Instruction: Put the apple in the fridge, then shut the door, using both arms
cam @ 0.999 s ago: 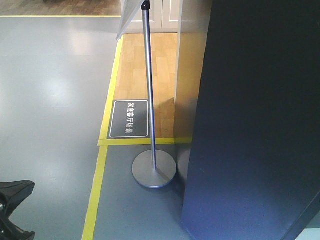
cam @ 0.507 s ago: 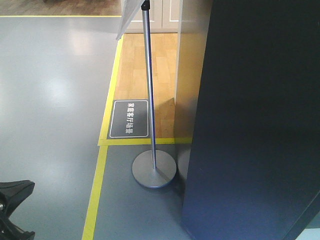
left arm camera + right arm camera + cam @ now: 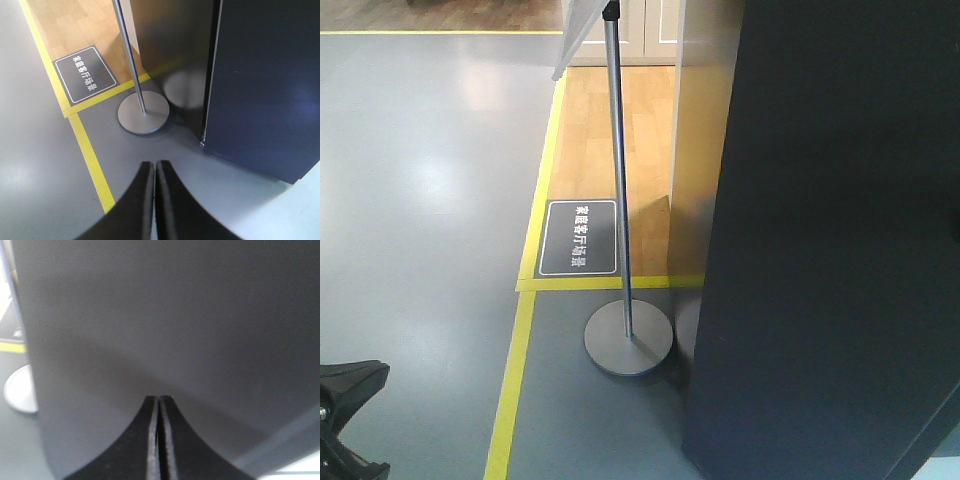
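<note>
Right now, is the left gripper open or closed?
Closed. In the left wrist view, the left gripper has its two black fingers pressed together, nothing between them.

The only readable marking is a dark floor plate (image 3: 578,238) with a thin white border, lying flat on the wooden floor (image 3: 610,130) just inside the yellow tape line (image 3: 534,240), carrying one row of white Chinese characters, seemingly 家庭客厅场景, though the strokes are small.
</note>
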Tool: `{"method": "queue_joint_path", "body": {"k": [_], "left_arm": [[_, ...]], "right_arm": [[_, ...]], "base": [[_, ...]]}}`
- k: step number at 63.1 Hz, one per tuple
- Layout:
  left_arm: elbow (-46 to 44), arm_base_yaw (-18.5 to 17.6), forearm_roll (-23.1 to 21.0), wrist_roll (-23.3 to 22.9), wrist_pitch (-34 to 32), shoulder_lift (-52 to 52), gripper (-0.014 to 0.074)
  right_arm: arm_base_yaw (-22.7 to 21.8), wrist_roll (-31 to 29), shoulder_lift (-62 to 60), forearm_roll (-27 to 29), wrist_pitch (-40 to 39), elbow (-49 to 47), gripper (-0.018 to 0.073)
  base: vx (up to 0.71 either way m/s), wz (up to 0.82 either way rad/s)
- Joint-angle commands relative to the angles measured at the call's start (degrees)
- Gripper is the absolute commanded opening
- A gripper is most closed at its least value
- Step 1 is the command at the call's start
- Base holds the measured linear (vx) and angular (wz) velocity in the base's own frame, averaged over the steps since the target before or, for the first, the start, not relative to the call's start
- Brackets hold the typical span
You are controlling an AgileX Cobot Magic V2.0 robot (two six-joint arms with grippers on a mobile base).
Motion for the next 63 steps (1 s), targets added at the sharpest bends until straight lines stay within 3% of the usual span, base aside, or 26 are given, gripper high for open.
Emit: {"method": "queue_joint_path", "body": {"k": [1, 8, 16, 31, 41, 46, 54, 63], "left_arm": [[-1.6, 0.0, 0.4, -0.6, -3.0, -0.4, -0.0006], [-1.6, 0.0, 0.4, -0.6, -3.0, -0.4, -0.0006], [-1.6, 0.0, 0.4, -0.6, -3.0, -0.4, -0.0006], [-1.6, 0.0, 0.4, -0.6, -3.0, -0.4, -0.0006], [-1.6, 0.0, 0.4, -0.6, -3.0, -0.4, -0.0006], [-1.6, 0.0, 0.4, -0.6, -3.0, -0.4, -0.0006], [-1.6, 0.0, 0.4, -0.6, -3.0, -0.4, -0.0006], [-1.6, 0.0, 0.4, -0.6, -3.0, -0.4, -0.0006]], "right_arm": [[-0.1, 2.6, 2.2, -5.0, -3.4, -4.2, -0.0005], [-0.3, 4.8, 5.3, -7.9, -2.7, -7.1, -0.0003], [-4.7, 4.8, 8.4, -7.3, -3.0, -10.0, -0.0003], [-14.6, -2.4, 12.4, 2.1, -7.9, -14.3, -0.0003], [-22.1, -13.3, 15.8, 14.3, -13.7, -16.9, -0.0003], [-25.0, -19.8, 18.6, 23.5, -15.8, -19.1, -0.0003], [-27.7, -32.6, 23.5, 37.4, -16.7, -23.8, -0.0003], [-29.2, -41.0, 29.3, 48.6, -16.9, -29.7, -0.0003]], "base": [[0.0, 0.0], [0.0, 0.0], [0.0, 0.0], [0.0, 0.0], [0.0, 0.0], [0.0, 0.0], [0.0, 0.0], [0.0, 0.0]]}}
